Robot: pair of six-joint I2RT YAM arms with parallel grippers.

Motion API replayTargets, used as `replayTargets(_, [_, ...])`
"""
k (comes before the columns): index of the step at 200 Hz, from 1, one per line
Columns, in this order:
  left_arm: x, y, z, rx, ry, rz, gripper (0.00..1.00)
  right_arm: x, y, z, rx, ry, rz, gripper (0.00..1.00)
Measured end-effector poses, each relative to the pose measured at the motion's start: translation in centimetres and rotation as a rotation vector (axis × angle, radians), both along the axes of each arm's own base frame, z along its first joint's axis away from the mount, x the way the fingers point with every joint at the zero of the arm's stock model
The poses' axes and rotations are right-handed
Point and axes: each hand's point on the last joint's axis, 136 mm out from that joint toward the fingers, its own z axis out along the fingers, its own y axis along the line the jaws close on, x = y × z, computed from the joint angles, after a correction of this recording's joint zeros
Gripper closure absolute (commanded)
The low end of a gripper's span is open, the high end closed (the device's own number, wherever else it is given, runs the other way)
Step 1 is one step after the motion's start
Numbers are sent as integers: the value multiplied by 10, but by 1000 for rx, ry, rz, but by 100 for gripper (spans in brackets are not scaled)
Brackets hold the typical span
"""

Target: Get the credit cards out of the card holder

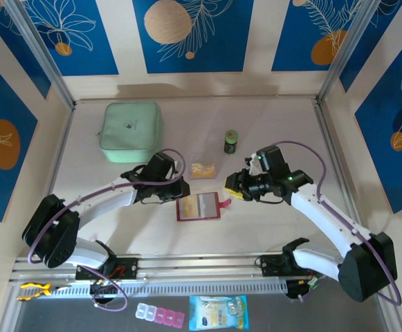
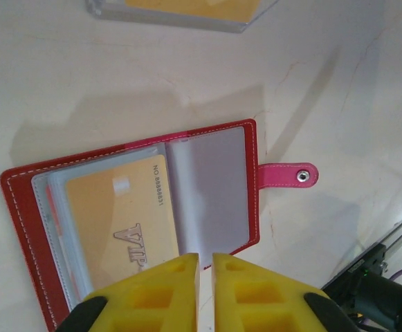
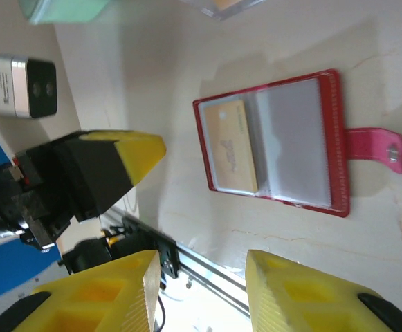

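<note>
The dark-red card holder lies open and flat on the table, its pink snap tab pointing right. A tan-yellow credit card marked VIP sits in the left clear sleeve; the right sleeve looks blank. My left gripper hovers by the holder's far left corner, jaws nearly touching with nothing between them. My right gripper is off the tab side of the holder, open and empty. The left gripper's yellow finger is visible in the right wrist view.
A clear tray holding a yellow card lies just beyond the holder. A mint-green pouch sits at the back left and a small green bottle at the back centre. A metal rail runs along the near edge.
</note>
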Motion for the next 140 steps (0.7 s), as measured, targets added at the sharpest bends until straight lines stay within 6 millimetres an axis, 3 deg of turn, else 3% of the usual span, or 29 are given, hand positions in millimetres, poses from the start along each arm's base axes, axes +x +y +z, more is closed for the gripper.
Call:
replayTargets(41, [-3, 3, -11, 25, 10, -23, 95, -6, 30, -10, 7, -17, 137, 62])
replayTargets(73, [-10, 8, -30, 57, 46, -25, 96, -7, 49, -14, 17, -50, 201, 65])
replayTargets(140, [-27, 25, -60, 105, 93, -14, 97, -5, 78, -58, -9, 13, 277, 71])
